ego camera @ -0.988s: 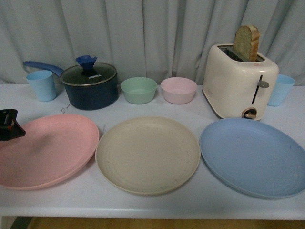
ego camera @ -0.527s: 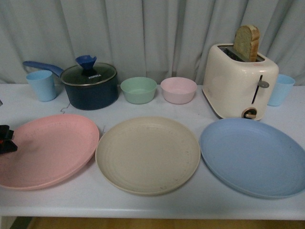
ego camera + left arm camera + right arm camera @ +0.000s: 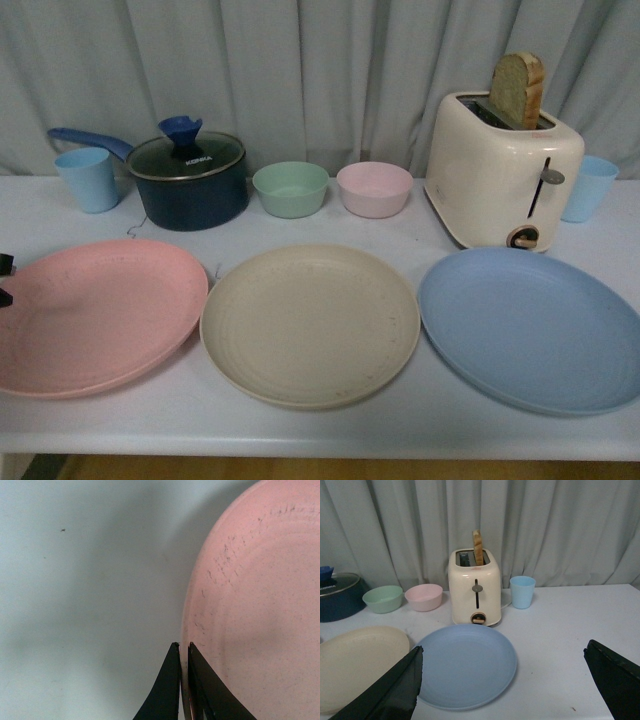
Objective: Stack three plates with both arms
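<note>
Three plates lie side by side on the white table: the pink plate [image 3: 100, 315] on the left, the beige plate [image 3: 310, 325] in the middle, the blue plate [image 3: 530, 330] on the right. My left gripper [image 3: 4, 281] barely shows at the frame's left edge. In the left wrist view the left gripper [image 3: 181, 647] is shut on the rim of the pink plate [image 3: 255, 605]. My right gripper [image 3: 502, 652] is open and holds nothing. It hovers near the blue plate [image 3: 465, 665], with the beige plate [image 3: 355, 665] beside it.
Behind the plates stand a blue cup [image 3: 88, 178], a dark pot with a lid [image 3: 190, 180], a green bowl [image 3: 290, 188], a pink bowl [image 3: 374, 188], a cream toaster [image 3: 503, 170] holding bread [image 3: 517, 88], and another blue cup [image 3: 588, 188]. Curtains close the back.
My left gripper has slid left, from over the pink plate's left side to its outer rim, nearly out of the front view. The plates have stayed put.
</note>
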Robot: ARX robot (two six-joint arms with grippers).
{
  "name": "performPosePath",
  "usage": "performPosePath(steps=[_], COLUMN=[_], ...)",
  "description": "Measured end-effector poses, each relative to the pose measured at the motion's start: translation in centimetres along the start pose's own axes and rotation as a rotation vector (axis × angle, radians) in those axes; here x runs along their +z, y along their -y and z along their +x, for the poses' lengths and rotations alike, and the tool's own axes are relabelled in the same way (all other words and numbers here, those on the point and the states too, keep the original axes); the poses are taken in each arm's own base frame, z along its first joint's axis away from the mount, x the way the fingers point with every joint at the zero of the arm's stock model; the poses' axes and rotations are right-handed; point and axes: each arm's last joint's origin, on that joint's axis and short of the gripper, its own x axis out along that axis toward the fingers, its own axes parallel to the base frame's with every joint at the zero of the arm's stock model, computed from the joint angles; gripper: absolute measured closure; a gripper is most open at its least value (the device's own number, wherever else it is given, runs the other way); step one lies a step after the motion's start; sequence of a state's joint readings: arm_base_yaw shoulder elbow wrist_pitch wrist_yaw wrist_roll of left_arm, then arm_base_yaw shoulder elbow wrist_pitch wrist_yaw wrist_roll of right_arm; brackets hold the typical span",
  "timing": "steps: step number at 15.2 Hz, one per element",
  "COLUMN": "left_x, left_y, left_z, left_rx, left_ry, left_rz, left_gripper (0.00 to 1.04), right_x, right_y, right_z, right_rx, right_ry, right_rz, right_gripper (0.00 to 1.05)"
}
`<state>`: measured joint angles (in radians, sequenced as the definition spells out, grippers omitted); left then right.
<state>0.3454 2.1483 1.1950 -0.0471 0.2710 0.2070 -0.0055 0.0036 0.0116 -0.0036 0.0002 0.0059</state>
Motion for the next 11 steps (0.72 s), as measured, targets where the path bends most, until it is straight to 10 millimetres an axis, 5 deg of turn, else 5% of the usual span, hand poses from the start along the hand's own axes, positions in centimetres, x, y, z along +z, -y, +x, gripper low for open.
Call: performPosePath(steps=[6,10,11], left_x=[3.2,5.8,5.7], left_y=[1.6,10.5,15.6], left_z=[-8.7,-12.2,-11.9], left_rx=[0.131,0.024,-0.077], left_ry=[0.143,0.257,0.268], left_rz=[0.022,0.114,0.124], left_gripper=[1.02,1.02,1.02], right_x=[0.0,0.0,0.0], right_y=[0.0,0.0,0.0], right_z=[0.0,0.0,0.0], right_rx=[0.0,0.0,0.0], right_ry=[0.0,0.0,0.0], right_rz=[0.0,0.0,0.0], right_gripper=[0.06,0.06,0.06])
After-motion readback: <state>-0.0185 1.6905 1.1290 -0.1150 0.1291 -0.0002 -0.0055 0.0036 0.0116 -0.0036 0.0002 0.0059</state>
